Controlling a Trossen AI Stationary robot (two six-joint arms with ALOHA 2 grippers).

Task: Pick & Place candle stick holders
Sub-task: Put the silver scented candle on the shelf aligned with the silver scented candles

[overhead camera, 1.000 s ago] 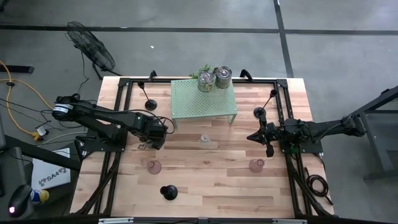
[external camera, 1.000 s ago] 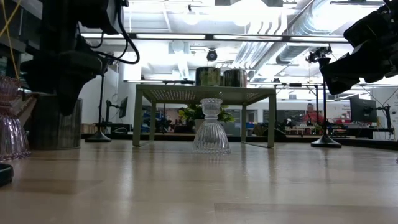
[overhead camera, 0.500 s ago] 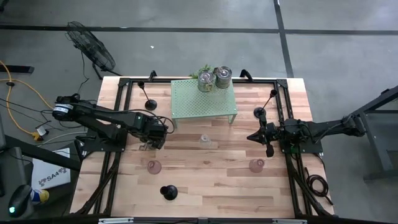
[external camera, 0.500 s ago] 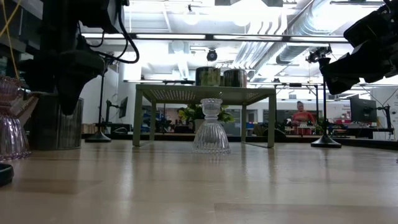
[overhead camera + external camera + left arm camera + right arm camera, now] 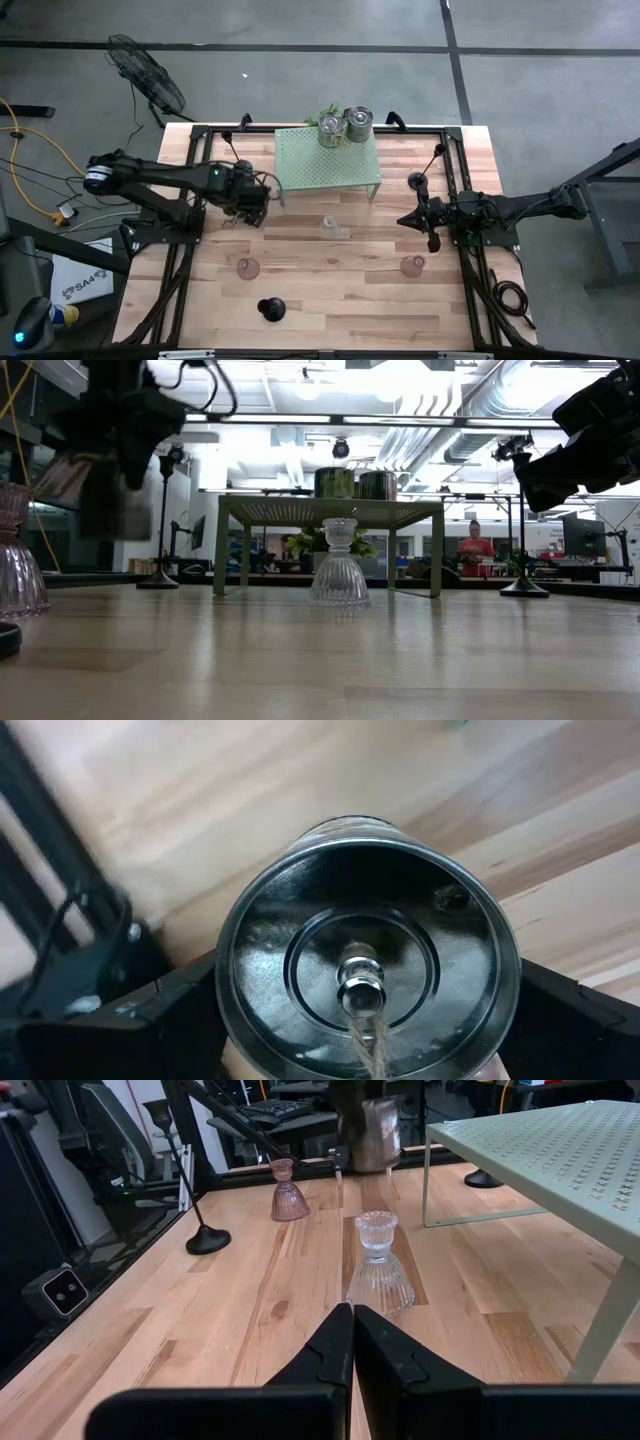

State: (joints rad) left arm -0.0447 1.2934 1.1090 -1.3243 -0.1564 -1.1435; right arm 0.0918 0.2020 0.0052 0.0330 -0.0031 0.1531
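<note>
Silver is the colour to watch on the left side: the left gripper [image 5: 243,200] has a shiny silver cup [image 5: 365,985] pinched between wide-set fingers, mouth toward its wrist camera, and in the low view it hangs clear of the wood. So the thing is already in hand, and what matters is where the pale green rack [image 5: 328,160] sits from it, just beside the gripper toward the table's far middle, with two more silver cups [image 5: 346,126] on its back edge. My guess is it goes up there, so the cup needs to stay upright. The clear glass holder [image 5: 329,227] stands mid-table. Over right, the right gripper [image 5: 431,222] waits, fingers pressed together.
</note>
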